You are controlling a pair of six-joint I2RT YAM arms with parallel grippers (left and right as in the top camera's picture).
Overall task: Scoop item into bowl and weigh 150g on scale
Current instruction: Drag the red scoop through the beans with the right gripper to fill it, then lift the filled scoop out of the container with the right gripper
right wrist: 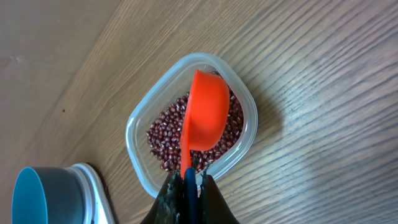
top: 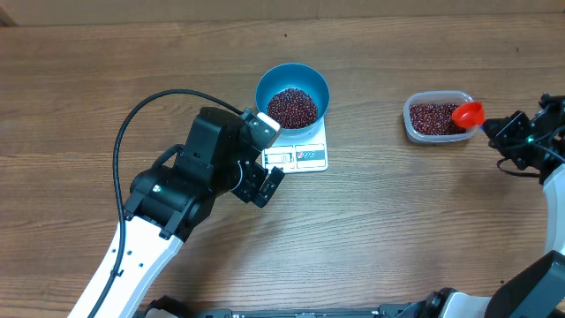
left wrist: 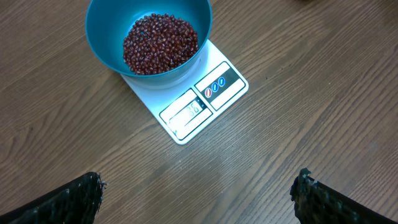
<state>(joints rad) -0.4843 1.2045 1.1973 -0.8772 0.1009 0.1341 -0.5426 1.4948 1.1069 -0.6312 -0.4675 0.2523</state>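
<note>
The blue bowl (top: 292, 79) stands on the white scale (top: 300, 157) and holds a heap of dark red-brown beans (top: 292, 107). From the left wrist I see the bowl (left wrist: 102, 31), its beans (left wrist: 160, 42) and the scale's display panel (left wrist: 205, 102). My left gripper (top: 263, 152) (left wrist: 198, 185) hangs open just left of the scale, with nothing between its fingers. Off to the right, my right gripper (top: 494, 125) (right wrist: 196, 167) is shut on the handle of an orange-red scoop (top: 468, 113) (right wrist: 205, 112). The scoop's cup hovers tilted over a clear tub's right end. I cannot tell what is inside the cup.
The clear plastic tub (top: 410, 115) (right wrist: 140, 124) holds more beans (top: 433, 118) (right wrist: 163, 134) and sits right of the bowl. A black cable (top: 132, 115) loops over the left arm. Bare wooden table lies between scale and tub.
</note>
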